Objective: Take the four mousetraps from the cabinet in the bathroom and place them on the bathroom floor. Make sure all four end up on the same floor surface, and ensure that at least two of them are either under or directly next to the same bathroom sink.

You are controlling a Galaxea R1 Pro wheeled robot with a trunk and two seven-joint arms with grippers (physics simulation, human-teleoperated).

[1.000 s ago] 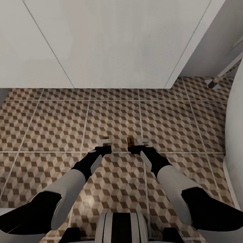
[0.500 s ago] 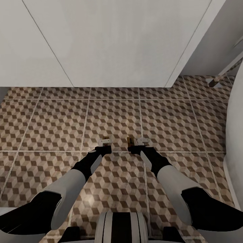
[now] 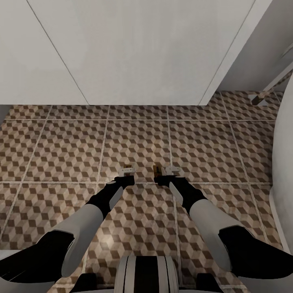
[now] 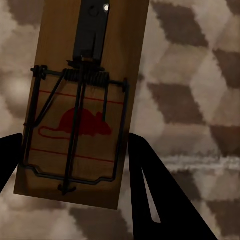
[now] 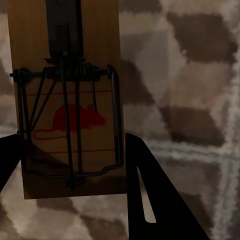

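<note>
Your left gripper (image 3: 127,170) and right gripper (image 3: 162,170) each clamp a mousetrap (image 4: 82,100) (image 5: 70,100) across its width. Each board's long axis runs straight out past the fingertips, with the bathroom floor (image 3: 203,146) just beyond.

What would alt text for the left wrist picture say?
A tan wooden mousetrap with black wire and a red mouse mark, held between the left gripper's two dark fingers, above the brown-and-beige cube-patterned floor.

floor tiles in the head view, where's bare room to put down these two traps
The brown-and-beige cube-patterned floor tiles lie bare from the claws forward to the white wall-hung unit, and out to the left. It is tighter on the right, by the curved white fixture. Each claw, left and right, holds a tan wooden mousetrap.
</note>
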